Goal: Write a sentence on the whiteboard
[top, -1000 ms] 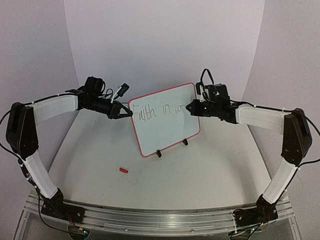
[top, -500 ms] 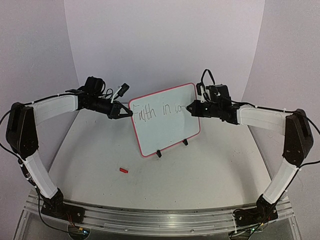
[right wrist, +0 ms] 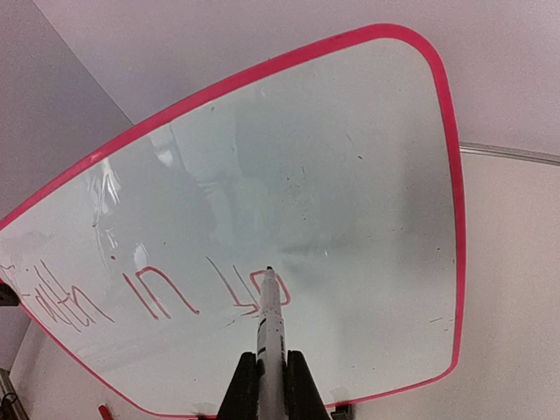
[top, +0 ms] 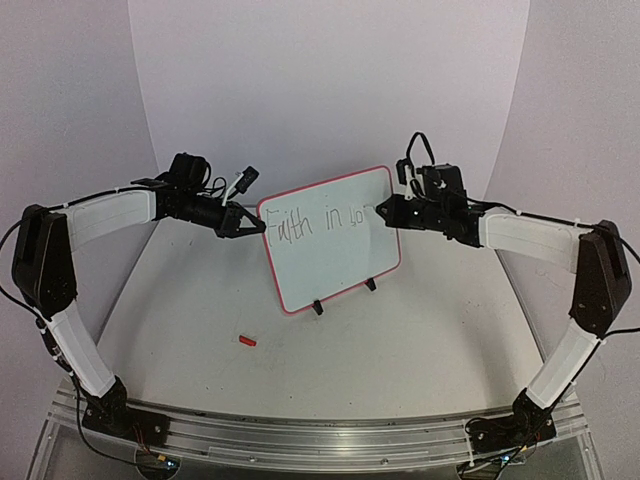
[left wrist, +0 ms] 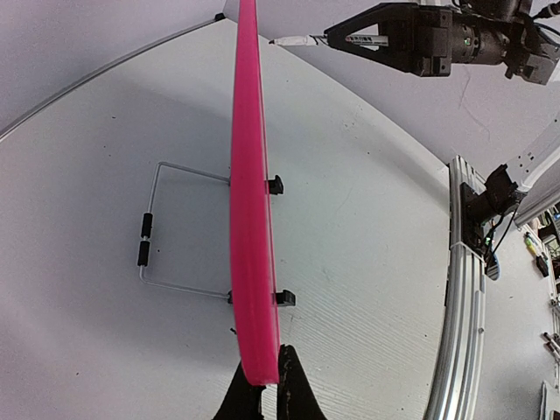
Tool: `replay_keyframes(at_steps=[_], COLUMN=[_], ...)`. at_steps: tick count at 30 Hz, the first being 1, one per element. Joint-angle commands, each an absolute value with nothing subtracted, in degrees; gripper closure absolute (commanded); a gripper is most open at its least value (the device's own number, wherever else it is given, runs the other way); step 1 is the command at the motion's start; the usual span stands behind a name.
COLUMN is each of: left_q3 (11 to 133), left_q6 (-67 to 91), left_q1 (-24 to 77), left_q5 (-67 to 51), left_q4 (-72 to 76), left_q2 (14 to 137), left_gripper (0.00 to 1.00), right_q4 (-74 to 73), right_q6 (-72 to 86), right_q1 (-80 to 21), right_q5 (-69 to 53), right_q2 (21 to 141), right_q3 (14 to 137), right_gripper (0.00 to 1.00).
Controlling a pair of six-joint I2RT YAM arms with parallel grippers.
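1. Whiteboard [top: 335,262]: stands on tabletop [top: 420,340], ctr-rear, between both arms. Face tilted back, top edge slanting up toward the right. Red-pink rim all round.
2. Support: two black clip feet [top: 318,308] on the bottom rim, resting on tabletop. Left wrist view also shows a wire stand [left wrist: 154,229] behind the board.
3. Sentence [top: 318,221]: partly written, one line across the upper part of the face. Legible: "Faith in", plus approx. two more letters to its right. Lower part of the face is blank.
4. Left jaws: pressed together on the whiteboard's left rim, near the upper left corner. Left wrist view shows the rim edge-on, nipped between the two fingers.
5. Right jaws: pinching a thin marker [right wrist: 270,319] w/ tip pointing at the board.
6. Marker tip pos.: at the last letters, near the board's right edge. Left wrist view puts the tip just beside the face; contact cannot be told.
7. Small red cap [top: 247,341]: lies on tabletop, well apart from the board, front-left of it.
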State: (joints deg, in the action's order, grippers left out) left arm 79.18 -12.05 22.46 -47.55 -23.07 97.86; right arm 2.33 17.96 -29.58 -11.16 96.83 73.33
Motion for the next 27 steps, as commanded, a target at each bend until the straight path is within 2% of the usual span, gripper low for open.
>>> replay_keyframes(at_steps=[1,27], left_q3=[79.6,79.7], left_q6=[-14.2,-14.2], left_q1=[24.0,24.1], left_q5=[-47.4,-47.2], left_q4=[-27.4,-27.6], left_q2=[98.4,98.0], left_gripper=[1.0,1.0], right_q4=[3.3,1.8], right_q6=[16.9,17.7], right_q1=[-29.4,-29.4], right_q5=[-10.4,-7.3], right_q2=[98.7,99.7], right_q3=[76.6,72.9], right_gripper=[1.0,1.0])
